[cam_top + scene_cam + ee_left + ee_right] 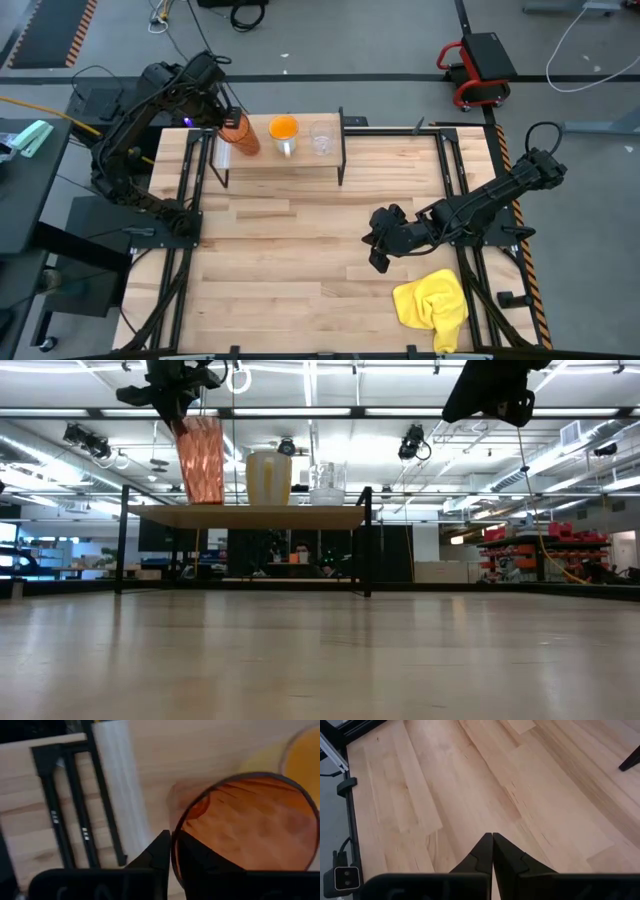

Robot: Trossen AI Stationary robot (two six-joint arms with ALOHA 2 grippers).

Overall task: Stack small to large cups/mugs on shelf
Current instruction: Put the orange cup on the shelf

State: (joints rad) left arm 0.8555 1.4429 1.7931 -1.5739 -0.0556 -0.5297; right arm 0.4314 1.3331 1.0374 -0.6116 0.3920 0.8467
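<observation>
Ribbed amber tumbler (202, 458) stands on smooth light-wood shelf (250, 516)

One tumbler (241, 134), one mug (284, 133), one glass cup (321, 138), one shelf (300, 160), one yellow cloth (434, 305).

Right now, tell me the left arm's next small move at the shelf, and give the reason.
Probably open the left tool a little and lift clear. Its fingers pinch the rim of the tall amber tumbler, which seems to stand on the light-wood shelf beside the orange mug and clear glass cup.
</observation>
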